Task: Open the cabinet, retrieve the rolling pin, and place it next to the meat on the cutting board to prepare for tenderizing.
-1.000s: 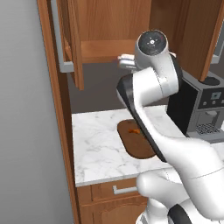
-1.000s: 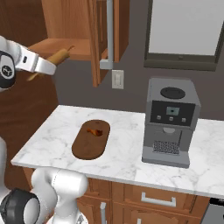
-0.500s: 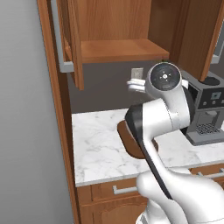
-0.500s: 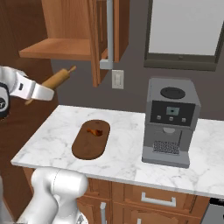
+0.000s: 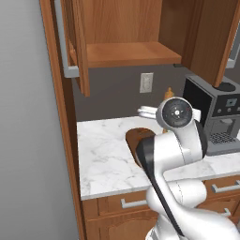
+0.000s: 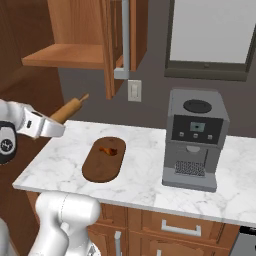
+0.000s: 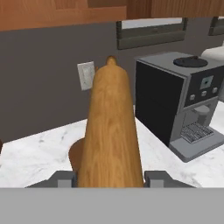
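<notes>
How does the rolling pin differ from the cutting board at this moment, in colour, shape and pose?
The rolling pin is light tan, while the cutting board is dark brown. The rolling pin is a round cylinder with a knob end; the cutting board is a flat oval. The rolling pin is held in the air by the gripper, tilted upward; the cutting board lies flat on the counter, carrying the meat. Both look wooden.

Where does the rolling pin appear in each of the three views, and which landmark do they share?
Left base view: rolling pin, just a tip above the arm.
Right base view: left, above the counter.
Hand view: centre, pointing away.
Shared landmark: coffee machine.
</notes>
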You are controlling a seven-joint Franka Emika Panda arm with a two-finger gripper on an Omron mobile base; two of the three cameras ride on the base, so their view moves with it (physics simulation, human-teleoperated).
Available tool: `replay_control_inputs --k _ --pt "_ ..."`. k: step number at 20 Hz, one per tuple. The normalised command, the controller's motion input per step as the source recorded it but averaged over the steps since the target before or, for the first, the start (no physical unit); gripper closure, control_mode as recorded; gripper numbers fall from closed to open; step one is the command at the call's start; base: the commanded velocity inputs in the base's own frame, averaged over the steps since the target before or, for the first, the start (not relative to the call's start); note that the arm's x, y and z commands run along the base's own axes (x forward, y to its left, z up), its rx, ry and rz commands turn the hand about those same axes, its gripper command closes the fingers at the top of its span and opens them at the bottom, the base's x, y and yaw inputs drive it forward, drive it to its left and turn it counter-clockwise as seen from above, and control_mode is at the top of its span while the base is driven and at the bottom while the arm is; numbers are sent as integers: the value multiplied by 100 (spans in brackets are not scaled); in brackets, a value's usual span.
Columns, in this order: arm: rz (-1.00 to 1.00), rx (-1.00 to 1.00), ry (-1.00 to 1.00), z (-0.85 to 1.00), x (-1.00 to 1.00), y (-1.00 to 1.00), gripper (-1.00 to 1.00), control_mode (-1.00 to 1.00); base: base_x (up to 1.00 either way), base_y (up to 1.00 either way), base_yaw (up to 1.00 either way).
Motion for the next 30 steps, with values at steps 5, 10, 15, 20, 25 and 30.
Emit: replay_control_inputs --k 5,10,15,20,25,30 --pt "0 3 11 -36 0 0 100 -100 0 0 0" --pt "-9 1 15 -49 7 0 100 -100 0 0 0" --pt "-13 3 12 -53 11 -2 100 -100 0 0 0" --pt "-18 2 5 -55 10 -1 100 -100 0 0 0" --pt "-15 4 0 -47 21 -4 100 -100 0 0 0" --pt "-8 10 0 -43 35 -5 100 -100 0 0 0"
